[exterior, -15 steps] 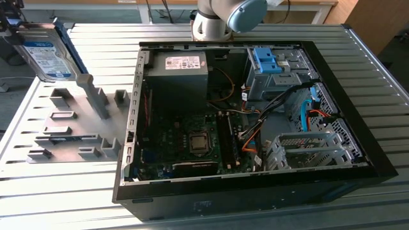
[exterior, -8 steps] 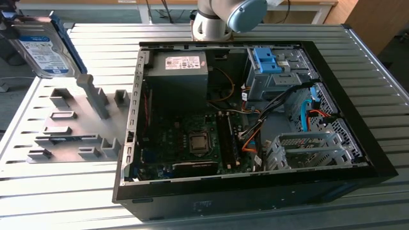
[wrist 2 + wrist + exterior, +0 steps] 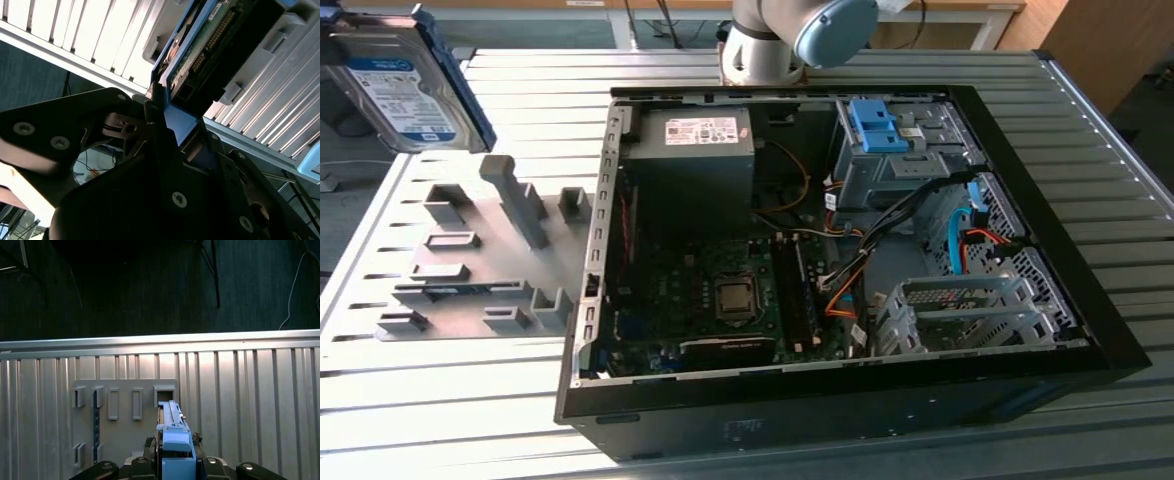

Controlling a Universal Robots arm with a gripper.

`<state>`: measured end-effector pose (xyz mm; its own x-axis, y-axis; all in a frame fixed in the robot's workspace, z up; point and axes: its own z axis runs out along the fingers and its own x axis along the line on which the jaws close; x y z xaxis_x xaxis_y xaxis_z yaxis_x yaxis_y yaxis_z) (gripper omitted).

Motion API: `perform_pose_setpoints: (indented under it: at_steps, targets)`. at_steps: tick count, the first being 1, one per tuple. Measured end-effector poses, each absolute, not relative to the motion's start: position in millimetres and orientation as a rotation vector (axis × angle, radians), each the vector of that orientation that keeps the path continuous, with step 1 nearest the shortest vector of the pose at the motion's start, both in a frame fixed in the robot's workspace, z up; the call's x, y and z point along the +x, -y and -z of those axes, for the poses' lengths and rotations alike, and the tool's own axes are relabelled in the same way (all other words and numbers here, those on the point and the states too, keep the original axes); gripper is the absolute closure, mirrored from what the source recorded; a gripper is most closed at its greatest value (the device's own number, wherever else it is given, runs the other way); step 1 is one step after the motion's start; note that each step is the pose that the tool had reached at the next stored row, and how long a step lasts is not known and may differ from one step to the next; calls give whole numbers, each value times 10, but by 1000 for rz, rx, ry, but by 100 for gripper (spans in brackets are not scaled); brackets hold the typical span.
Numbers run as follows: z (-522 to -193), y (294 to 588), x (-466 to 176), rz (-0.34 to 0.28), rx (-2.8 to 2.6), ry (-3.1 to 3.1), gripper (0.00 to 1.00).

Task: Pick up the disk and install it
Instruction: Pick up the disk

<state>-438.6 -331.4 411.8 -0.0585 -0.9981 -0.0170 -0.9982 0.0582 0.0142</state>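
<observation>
**Blue-framed disk [image 3: 403,85] clamped in the gripper [image 3: 181,125], held above the fixture plate [image 3: 467,250]**

The disk is held in the air, clear of every surface. In the exterior view its silver face and white-and-blue label are seen, with the blue bracket running along its edges. In the second wrist view its green circuit-board side is turned toward the camera, and one end of the blue bracket is seen pinched between the black fingers [image 3: 156,107]. The jaws are closed tight on that end, with no gap visible between the pads and the plastic. In the first wrist view the disk is seen edge-on, extending straight out from the gripper.

Directly below the gripper, the grey fixture plate is laid flat on the slatted metal table [image 3: 1067,130]. Several upright holders and slots are carried on the plate, and none of them is touched by the disk.

Well apart from the gripper, beyond the plate, an open computer case [image 3: 854,430] is laid on its side on the same table. Inside it, a grey power-supply box [image 3: 694,160] with a small white sticker is seen at the corner nearest the gripper. A motherboard [image 3: 707,290] is seen just beside the box. A bare blue bracket [image 3: 878,125] and a silver drive cage [image 3: 961,315] are placed on the side of the case farthest from the gripper. Part of the robot arm [image 3: 781,40] is seen behind the case.
</observation>
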Motion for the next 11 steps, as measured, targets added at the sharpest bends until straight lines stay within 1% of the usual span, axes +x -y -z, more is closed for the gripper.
perform_pose_setpoints:
  at_steps: [7,11]
  targets:
    - [-4269,3314,-4386,-35,-2154,-2283,64]
    - [-4286,3314,-4386,-34,-2154,-2283,64]
